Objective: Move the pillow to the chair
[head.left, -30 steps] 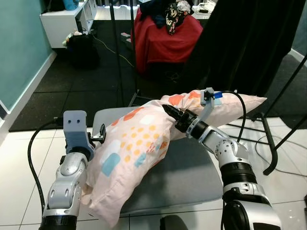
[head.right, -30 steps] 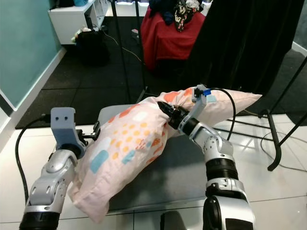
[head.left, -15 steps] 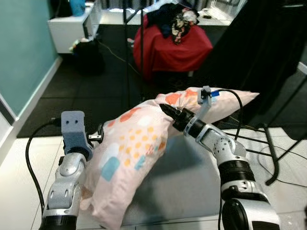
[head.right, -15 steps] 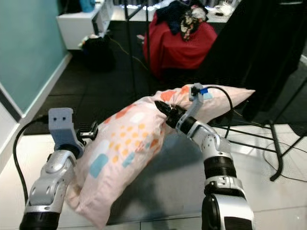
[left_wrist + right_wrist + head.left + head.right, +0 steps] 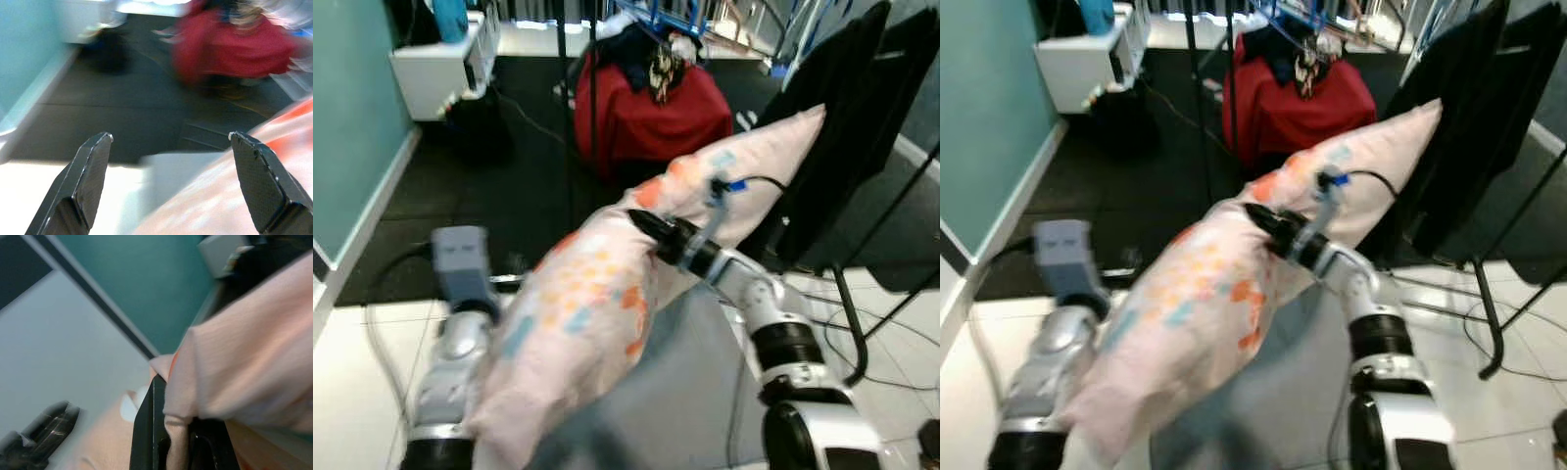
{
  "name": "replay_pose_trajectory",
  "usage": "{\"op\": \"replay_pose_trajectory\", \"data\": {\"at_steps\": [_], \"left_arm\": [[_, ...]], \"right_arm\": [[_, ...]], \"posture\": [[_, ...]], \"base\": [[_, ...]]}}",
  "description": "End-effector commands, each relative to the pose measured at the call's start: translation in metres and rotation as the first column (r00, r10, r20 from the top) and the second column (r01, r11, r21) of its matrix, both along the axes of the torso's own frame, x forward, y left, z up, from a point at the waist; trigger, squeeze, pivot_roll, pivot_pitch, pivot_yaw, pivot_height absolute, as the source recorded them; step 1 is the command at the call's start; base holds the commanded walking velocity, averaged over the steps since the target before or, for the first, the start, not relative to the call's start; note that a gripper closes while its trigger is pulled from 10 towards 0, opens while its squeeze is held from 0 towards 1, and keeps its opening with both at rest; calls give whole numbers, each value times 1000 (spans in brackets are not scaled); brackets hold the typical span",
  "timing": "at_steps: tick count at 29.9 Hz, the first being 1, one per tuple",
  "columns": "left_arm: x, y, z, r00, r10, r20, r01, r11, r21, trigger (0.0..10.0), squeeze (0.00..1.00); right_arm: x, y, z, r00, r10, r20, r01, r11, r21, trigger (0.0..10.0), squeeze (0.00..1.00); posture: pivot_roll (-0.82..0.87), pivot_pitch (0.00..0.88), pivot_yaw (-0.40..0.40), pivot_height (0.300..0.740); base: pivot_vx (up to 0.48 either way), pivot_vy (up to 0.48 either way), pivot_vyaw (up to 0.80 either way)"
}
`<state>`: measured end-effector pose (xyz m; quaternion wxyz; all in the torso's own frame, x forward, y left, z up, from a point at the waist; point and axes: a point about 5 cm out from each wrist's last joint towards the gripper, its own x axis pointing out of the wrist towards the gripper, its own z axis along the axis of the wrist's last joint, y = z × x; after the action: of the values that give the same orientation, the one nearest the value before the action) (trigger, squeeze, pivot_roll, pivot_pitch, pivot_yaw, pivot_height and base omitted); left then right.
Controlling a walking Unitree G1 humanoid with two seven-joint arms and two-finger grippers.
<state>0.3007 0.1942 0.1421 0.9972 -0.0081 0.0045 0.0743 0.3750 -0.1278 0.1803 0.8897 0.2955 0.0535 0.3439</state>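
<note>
Pillow (image 5: 607,304), pale pink with orange, blue and white patches, is held up in the air between my two arms, tilted, low end at about 7 o'clock in the head view and high corner at about 1 o'clock against a black hanging garment (image 5: 847,108). The frame is motion-blurred.

Right gripper (image 5: 641,223): I see its black fingers pressed into the pillow near the middle of its upper edge. In the right wrist view a fold of the pink fabric is pinched between the fingers (image 5: 149,431), so this effector is closed on the cloth with almost no gap.

Left gripper (image 5: 171,181): in the left wrist view I see its two black fingers spread wide apart, with the pillow's surface lying against the inner side of one finger and dark floor visible between them. It grips nothing; the left arm (image 5: 455,333) sits against the pillow's lower end at about 8 o'clock.

Grey seat (image 5: 695,392) lies under the pillow, at about 6 o'clock, on white tile floor (image 5: 352,362). A red-covered chair (image 5: 651,108) heaped with clothes stands at 12 o'clock, on black matting, well apart from the pillow. A teal wall (image 5: 352,108) runs along 10 o'clock.
</note>
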Motion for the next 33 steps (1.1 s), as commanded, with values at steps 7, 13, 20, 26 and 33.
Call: {"op": "replay_pose_trajectory", "data": {"at_steps": [7,13,20,26,33], "left_arm": [[-4,-1,-6,1000,-6,-22,6,1000,11,10000,0],[-3,-8,-7,999,-39,-27,40,999,22,10000,0],[-1,-9,-5,998,-55,-22,56,998,38,10000,0],[-1,-9,-4,998,-57,-23,58,997,43,10000,0],[0,-12,-5,997,-68,-27,70,997,43,10000,0]], "right_arm": [[0,0,4,998,-23,63,23,1000,-9,10000,0],[-4,3,5,996,15,89,-16,1000,7,10000,0],[-7,7,5,993,54,106,-56,998,17,10000,0],[-10,10,5,990,84,115,-87,996,22,10000,0],[-13,10,7,985,112,129,-117,993,30,10000,0]], "posture": [[-150,0,-52,740],[-154,0,-45,740],[-151,0,-40,740],[-152,0,-40,740],[-153,0,-40,740]], "base": [[0,0,171],[0,0,800],[0,0,800],[0,0,800],[0,0,800]]}}
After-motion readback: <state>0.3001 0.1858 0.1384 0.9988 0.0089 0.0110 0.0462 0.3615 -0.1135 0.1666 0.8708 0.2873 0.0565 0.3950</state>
